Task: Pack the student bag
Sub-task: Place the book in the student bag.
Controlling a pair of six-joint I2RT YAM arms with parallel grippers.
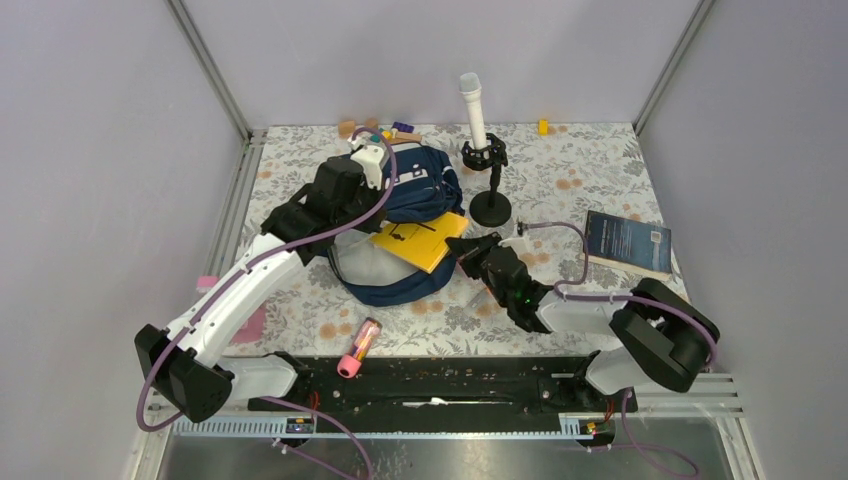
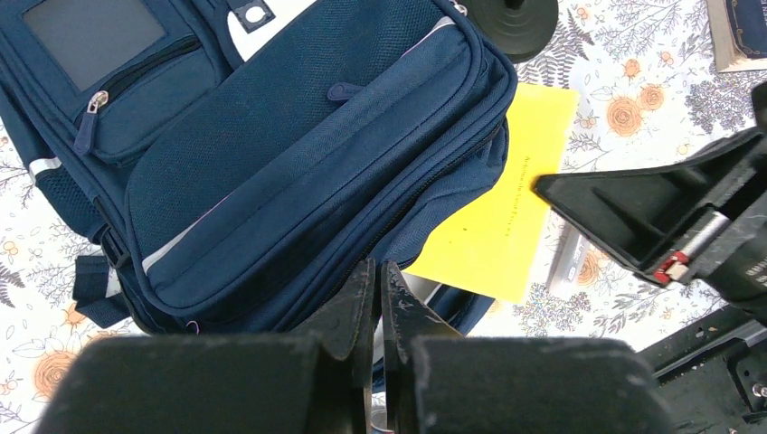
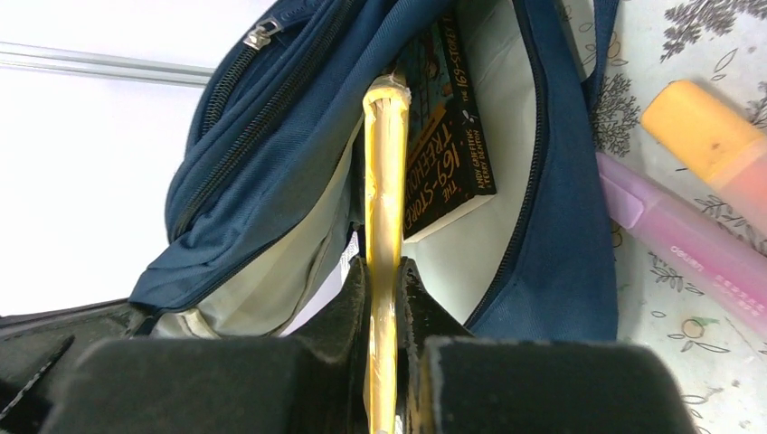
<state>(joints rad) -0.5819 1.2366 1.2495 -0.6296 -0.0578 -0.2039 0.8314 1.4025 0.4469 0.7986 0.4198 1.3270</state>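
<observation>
Mid-table, just past the arm bases: right gripper point(image 3: 384, 268) clamped narrow on a thin, flat yellow booklet point(image 3: 383, 163), fed edge-on into the gaping mouth of the student bag point(image 1: 425, 190). Soft navy weave, smooth grey lining, slumped at the centre of the floral cloth point(image 1: 580, 180). Further back, left gripper point(image 2: 378, 273) squeezed fully together, tips against the bag's stitched navy edge; fabric pinched or not, cannot tell.

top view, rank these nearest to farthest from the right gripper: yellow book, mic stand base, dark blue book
1. yellow book: clamped in the right gripper, at the mouth of the bag.
2. mic stand base: just beyond the gripper.
3. dark blue book: far off to the right.
</observation>
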